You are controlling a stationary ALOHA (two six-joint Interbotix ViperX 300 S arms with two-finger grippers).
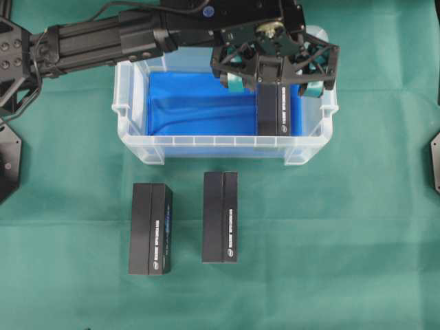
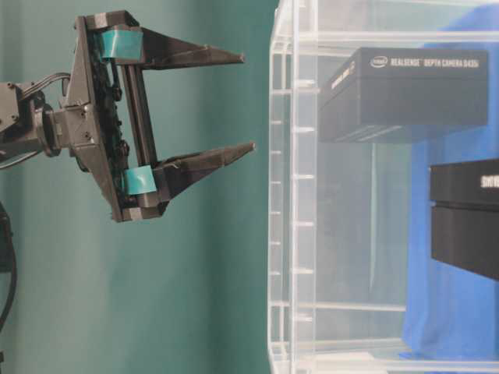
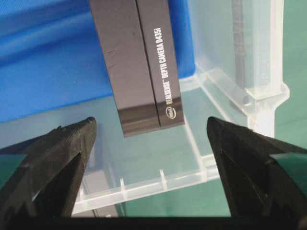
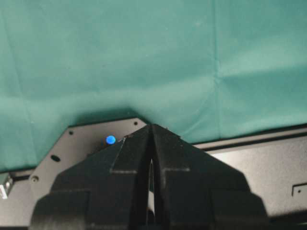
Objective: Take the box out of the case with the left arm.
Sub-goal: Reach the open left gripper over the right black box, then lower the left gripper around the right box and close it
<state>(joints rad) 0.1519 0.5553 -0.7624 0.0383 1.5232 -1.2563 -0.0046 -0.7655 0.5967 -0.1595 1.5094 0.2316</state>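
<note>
The clear case point(image 1: 134, 141) with blue lining point(image 1: 192, 103) stands at the back middle of the green cloth. One black box point(image 1: 273, 113) lies flat inside it at the right end. My left gripper point(image 1: 275, 77) hangs above that box, open, its teal pads on either side and nothing between them. In the left wrist view the box point(image 3: 139, 62) lies on the case floor ahead of the spread fingertips point(image 3: 84, 132), near the case rim point(image 3: 163, 184). The table-level view shows the left gripper point(image 2: 248, 101) open just outside the case rim point(image 2: 282, 195). My right gripper point(image 4: 152, 130) is shut and empty.
Two more black boxes point(image 1: 151, 229) point(image 1: 220, 217) lie side by side on the cloth in front of the case. A black base plate point(image 4: 86, 148) lies under the right gripper. Black arm mounts sit at the left point(image 1: 8, 155) and right point(image 1: 434, 159) edges.
</note>
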